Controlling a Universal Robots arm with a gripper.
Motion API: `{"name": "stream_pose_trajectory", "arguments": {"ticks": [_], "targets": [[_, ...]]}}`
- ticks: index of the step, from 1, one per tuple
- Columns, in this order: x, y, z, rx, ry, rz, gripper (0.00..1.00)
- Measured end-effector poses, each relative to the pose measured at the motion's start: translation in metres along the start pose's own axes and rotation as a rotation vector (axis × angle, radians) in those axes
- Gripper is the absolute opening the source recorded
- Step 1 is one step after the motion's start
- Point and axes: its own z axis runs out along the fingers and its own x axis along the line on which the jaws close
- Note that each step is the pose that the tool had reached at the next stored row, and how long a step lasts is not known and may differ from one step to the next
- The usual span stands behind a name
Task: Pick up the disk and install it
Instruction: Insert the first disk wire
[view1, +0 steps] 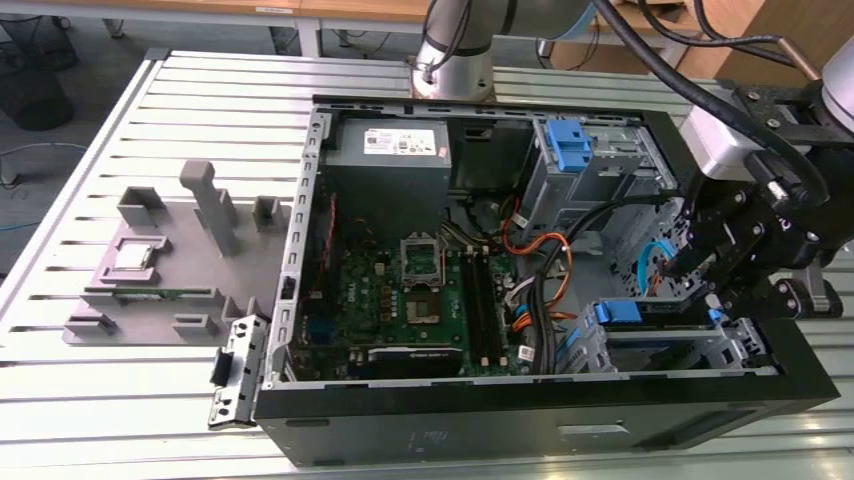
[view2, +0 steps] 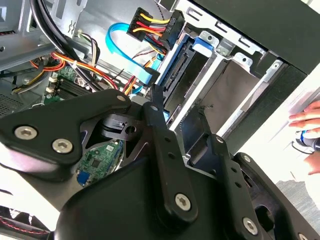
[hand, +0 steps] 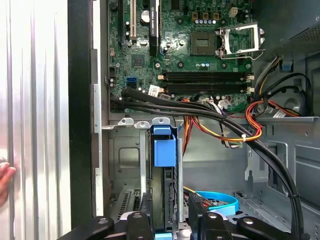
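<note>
At the drive cage (hand: 125, 150), the disk (hand: 162, 180) is shown upright in its bay beneath the gripper (hand: 170, 202); the jaws' hold cannot be told. Straight, even seating is advised.

This looks like a robot lab or workshop. An open computer (view1: 534, 425) lies on a ribbed metal table (view1: 94, 400) beside a grey holder (view1: 160, 270). A robot arm (view1: 454, 50) stands behind it.
</note>
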Motion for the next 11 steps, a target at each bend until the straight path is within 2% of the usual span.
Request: {"name": "stream_pose_trajectory", "arguments": {"ticks": [8, 11], "targets": [[-0.0007, 0.0, -0.011, 0.0, 0.0003, 0.0, 0.42], [-0.0007, 0.0, -0.011, 0.0, -0.0001, 0.0, 0.42]]}}
